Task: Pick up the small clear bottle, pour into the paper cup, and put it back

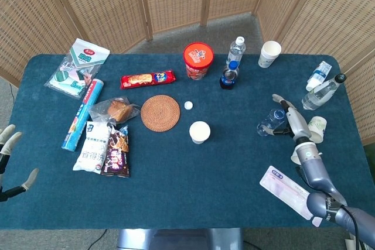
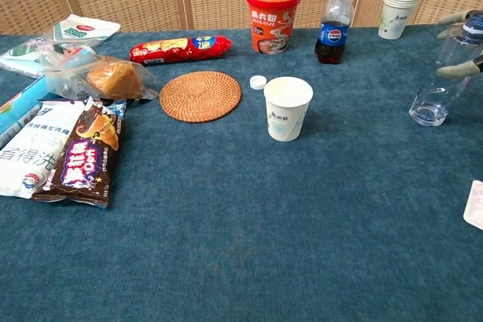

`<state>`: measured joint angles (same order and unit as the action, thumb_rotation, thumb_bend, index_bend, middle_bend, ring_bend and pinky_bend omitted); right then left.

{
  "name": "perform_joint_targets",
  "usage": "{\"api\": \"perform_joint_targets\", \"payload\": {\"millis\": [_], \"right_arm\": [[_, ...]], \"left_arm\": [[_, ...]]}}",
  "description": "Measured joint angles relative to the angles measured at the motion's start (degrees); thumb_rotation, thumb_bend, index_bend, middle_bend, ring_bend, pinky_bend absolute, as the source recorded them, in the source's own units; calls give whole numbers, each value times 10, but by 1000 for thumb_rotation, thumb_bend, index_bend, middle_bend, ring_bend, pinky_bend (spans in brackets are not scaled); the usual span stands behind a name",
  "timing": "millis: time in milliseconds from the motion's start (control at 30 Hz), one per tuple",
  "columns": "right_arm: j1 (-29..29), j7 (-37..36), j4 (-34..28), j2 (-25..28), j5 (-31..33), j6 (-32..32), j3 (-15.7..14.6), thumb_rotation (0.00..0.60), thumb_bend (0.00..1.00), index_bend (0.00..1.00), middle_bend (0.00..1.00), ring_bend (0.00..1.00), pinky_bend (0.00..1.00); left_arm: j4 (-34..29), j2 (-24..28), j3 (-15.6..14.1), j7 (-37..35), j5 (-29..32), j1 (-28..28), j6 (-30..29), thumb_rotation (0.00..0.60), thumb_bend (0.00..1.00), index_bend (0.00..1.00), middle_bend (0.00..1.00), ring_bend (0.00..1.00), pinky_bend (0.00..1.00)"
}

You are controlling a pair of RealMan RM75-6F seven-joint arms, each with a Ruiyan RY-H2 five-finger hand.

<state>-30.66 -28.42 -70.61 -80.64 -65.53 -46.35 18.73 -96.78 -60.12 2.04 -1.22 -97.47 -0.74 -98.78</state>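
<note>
at the far left edge of the head view, the left hand (image 1: 8,162) hangs off the table with fingers spread, holding nothing. on the blue table (image 1: 176,185), a cluster of snack packets (image 1: 102,147) lies at left, beside a round woven coaster (image 1: 160,112). a white bottle cap (image 1: 188,105) lies just right of the coaster, and the paper cup (image 2: 287,108) stands upright near mid-table, close in front of the cap. behind them stand an orange noodle tub (image 2: 272,7) and a dark cola bottle (image 2: 334,28), with a stack of paper cups (image 2: 397,7) further right. toward the right edge, the small clear bottle (image 2: 445,84) stands upright on the cloth, its neck near the right hand (image 1: 291,122). that hand's fingers (image 2: 459,71) stand open around the bottle's upper part; from these angles it appears to be released, though contact is hard to confirm. a flat white packet (image 1: 285,184) lies near the table's front right.
</note>
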Motion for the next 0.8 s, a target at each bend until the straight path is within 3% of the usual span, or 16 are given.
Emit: {"api": "perform_joint_targets", "payload": {"millis": [133, 800], "right_arm": [[-3, 8, -12, 14, 4, 5, 1, 582, 254, 4, 82, 0, 0], [-3, 30, -87, 84, 14, 1, 5, 549, 259, 0, 46, 0, 0]], "left_arm": [[2, -1, -1, -1, 2, 0, 2, 372, 379, 77, 72, 0, 43], [9, -5, 3, -6, 3, -4, 6, 370, 380, 77, 72, 0, 43]]}}
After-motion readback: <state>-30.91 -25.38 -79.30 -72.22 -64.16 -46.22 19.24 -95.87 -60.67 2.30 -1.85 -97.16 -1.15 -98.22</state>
